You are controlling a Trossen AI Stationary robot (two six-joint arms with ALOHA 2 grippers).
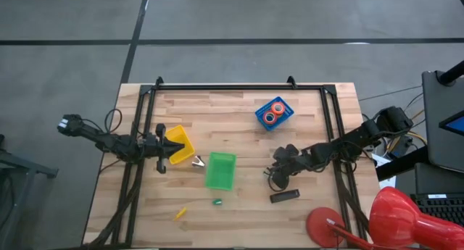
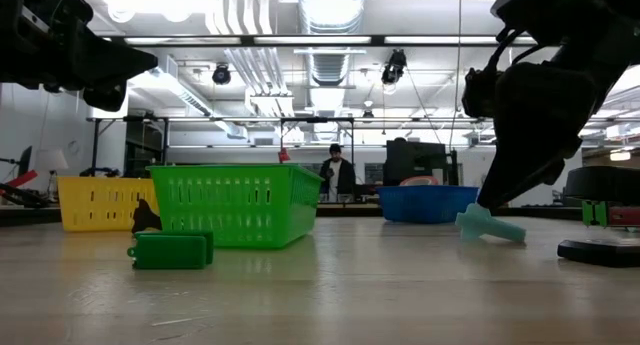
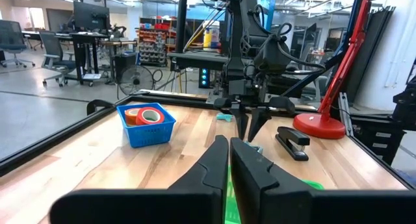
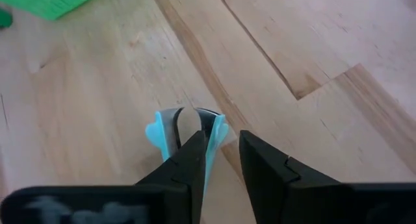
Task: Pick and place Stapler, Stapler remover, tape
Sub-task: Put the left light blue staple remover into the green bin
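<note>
The black stapler lies flat near the table's near right edge, also seen in the left wrist view. A light-blue staple remover lies on the wood, showing low on the table in the low view. My right gripper is open and points down just over it, beyond the stapler. Two tape rolls, orange and red, sit in a blue bin. My left gripper is shut and hovers by the yellow bin. My right gripper comes down at the staple remover from above. One fingertip overlaps the remover's wing, and the other stands off to its side. I cannot tell whether the finger touches it. The remover rests on the table.
A green bin stands mid-table, with a small green object and a yellow bit on its near side and a small pale piece to its left. A red lamp base stands at the near right corner. A black frame borders the table.
</note>
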